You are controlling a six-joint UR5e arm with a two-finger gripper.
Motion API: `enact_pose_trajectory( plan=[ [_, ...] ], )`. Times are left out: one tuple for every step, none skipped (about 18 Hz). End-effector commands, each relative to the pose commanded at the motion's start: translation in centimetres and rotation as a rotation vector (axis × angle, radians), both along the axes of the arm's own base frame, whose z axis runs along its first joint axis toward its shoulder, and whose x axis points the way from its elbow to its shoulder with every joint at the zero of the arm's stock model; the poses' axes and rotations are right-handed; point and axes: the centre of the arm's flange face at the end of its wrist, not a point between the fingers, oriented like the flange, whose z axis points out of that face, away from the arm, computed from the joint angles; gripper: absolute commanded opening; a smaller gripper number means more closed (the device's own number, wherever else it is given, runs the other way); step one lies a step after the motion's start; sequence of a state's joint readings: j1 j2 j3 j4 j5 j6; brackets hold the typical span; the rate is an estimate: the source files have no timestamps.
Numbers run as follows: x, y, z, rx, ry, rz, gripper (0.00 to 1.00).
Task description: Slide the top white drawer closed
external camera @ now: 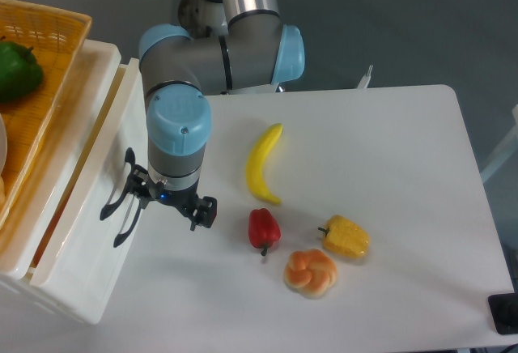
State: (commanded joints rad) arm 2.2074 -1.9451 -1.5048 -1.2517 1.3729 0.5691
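At the far left we see a yellow wicker basket [44, 37], cut off by the frame edge, holding a green pepper [18, 70] only partly in view. Beside it sits the top white drawer [81, 215], a deep white plastic box with a dark curved handle [121, 199] on its front panel; it is nearly shut, leaving only a narrow slit through which we glimpse something orange that we cannot identify. The arm's tool [166, 203] rests against the front panel next to the handle. Its fingers lie under the blue-capped wrist, spread wide apart. Further right on the white worktop [388, 167] lie a yellow banana [263, 163], a small red pepper [263, 229], an orange-and-cream bun-shaped toy [310, 271] and a yellow pepper [346, 237], all apart from one another.
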Motion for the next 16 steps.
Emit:
enact_pose_trajectory(
  plan=[
    [0.02,-0.03,-0.07,-0.001,-0.001,0.000,1.00],
    [0.04,-0.05,0.02,0.000,0.000,0.000,1.00],
    [0.04,-0.05,0.02,0.000,0.000,0.000,1.00],
    [0.06,-0.08,-0.05,-0.001,-0.001,0.000,1.00],
    [0.16,-0.05,-0.06,-0.002,-0.002,-0.002,1.00],
    [0.16,-0.05,-0.06,-0.002,-0.002,-0.002,1.00],
    [0.27,-0.04,-0.14,-0.004,-0.003,-0.003,1.00],
    [0.38,-0.03,-0.21,-0.005,-0.004,-0.005,1.00],
    [0.38,-0.03,-0.21,-0.005,-0.004,-0.005,1.00],
    [0.47,0.01,-0.21,-0.005,-0.004,-0.005,1.00],
    [0.50,0.00,-0.11,-0.003,-0.004,-0.005,1.00],
    [0.50,0.00,-0.11,-0.003,-0.004,-0.005,1.00],
    [0.52,0.03,-0.21,-0.004,-0.008,-0.005,1.00],
    [0.59,0.01,-0.14,-0.002,-0.013,-0.005,1.00],
    [0.60,0.01,-0.14,-0.001,-0.014,-0.005,1.00],
    [0.60,0.01,-0.14,-0.001,-0.014,-0.005,1.00]
  ],
)
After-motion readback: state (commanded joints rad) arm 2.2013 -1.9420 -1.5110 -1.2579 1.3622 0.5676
